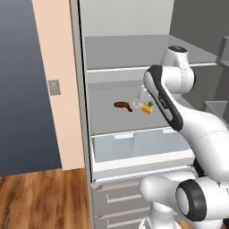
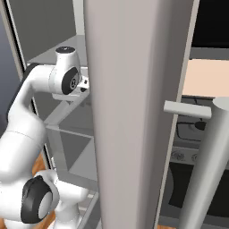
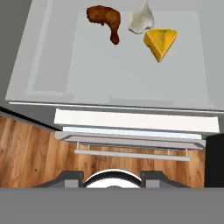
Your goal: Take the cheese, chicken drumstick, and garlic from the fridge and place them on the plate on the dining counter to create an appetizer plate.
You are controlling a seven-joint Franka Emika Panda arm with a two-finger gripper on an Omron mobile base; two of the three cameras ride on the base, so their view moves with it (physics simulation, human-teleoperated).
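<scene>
Arm is reaching into the open fridge (image 1: pixel 134 53), elbow folded in front of the middle shelf (image 1: pixel 107 114). Hand is sitting over that shelf, mostly hidden behind the forearm in the left base view; a bit of it is showing beside the wrist joint in the right base view (image 2: pixel 83 85). Hand state: open, fingers are standing wide apart. All three food items are lying on the middle shelf, clustered together. In the hand view the drumstick (image 3: pixel 106 19) is sitting at 11 o'clock of frame, thick end toward 10 o'clock, thin end pointing toward 5. Garlic (image 3: pixel 141 20) is lying just right of the drumstick's thick part at 12 o'clock, looking close to touching the cheese (image 3: pixel 161 42), which is sitting at 1 o'clock with its point aimed at 6. None of them is being gripped; the hand is hovering well apart from them. In the left base view the drumstick (image 1: pixel 123 106) is lying at 9 o'clock of the cheese (image 1: pixel 147 108), with the garlic (image 1: pixel 137 104) between them, partly blocked by the arm. Below the shelf, clear drawers (image 1: pixel 134 145) are showing, then grey drawers with bar handles (image 1: pixel 120 198). Wood floor (image 3: pixel 35 153) is showing under the fridge front. In the right base view the fridge door edge (image 2: pixel 134 112) is blocking most of the frame.
</scene>
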